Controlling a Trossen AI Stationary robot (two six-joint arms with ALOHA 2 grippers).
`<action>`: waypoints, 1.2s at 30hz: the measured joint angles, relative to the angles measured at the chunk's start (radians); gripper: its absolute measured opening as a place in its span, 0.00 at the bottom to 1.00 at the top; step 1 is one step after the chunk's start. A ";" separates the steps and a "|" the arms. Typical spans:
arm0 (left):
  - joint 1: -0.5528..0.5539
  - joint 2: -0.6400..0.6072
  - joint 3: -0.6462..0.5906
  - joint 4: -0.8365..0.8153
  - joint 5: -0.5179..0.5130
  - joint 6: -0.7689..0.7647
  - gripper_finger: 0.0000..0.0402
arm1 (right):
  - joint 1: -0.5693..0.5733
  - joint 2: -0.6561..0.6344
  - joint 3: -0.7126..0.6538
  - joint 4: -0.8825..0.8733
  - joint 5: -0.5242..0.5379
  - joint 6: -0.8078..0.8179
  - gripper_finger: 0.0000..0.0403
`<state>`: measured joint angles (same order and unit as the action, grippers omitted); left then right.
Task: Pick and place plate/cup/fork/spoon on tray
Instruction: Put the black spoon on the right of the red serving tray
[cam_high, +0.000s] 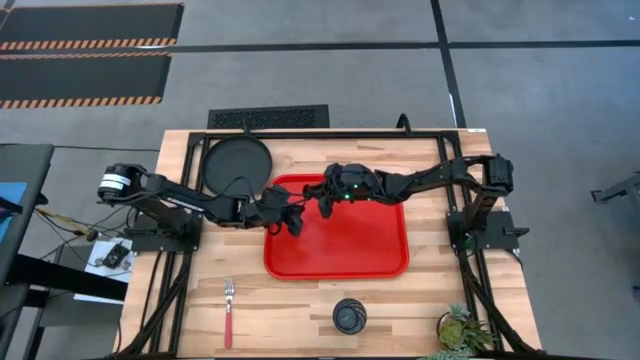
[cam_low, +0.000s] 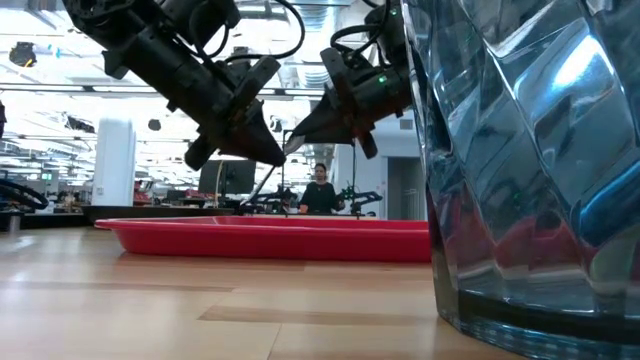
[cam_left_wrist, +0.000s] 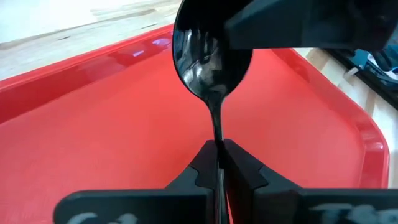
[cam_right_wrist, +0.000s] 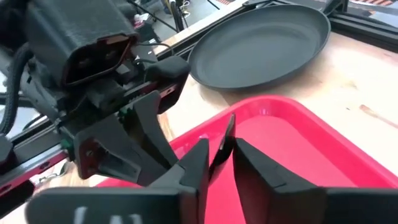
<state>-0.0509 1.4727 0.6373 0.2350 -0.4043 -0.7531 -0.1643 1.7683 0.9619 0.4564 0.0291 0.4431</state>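
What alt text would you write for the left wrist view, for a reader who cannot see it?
The left end effector, shut on a black spoon, holds it above the red tray. The spoon's bowl points away from the camera, partly behind a dark part of the other arm, with pale wooden table beyond the tray's rim.

black spoon (cam_left_wrist: 213, 53) held above red tray (cam_high: 370, 255)
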 joint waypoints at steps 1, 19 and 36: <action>0.000 0.000 0.002 0.001 0.001 0.006 0.00 | 0.000 0.000 0.000 -0.002 0.000 0.002 0.20; -0.003 0.000 0.068 -0.065 0.030 0.113 0.00 | -0.021 -0.029 -0.002 -0.018 -0.042 0.041 0.17; 0.005 0.000 0.068 -0.062 0.080 0.098 0.09 | -0.044 -0.056 -0.002 -0.080 -0.146 -0.022 0.05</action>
<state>-0.0454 1.4727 0.7050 0.1734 -0.3247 -0.6554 -0.2084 1.7119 0.9600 0.3767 -0.1173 0.4207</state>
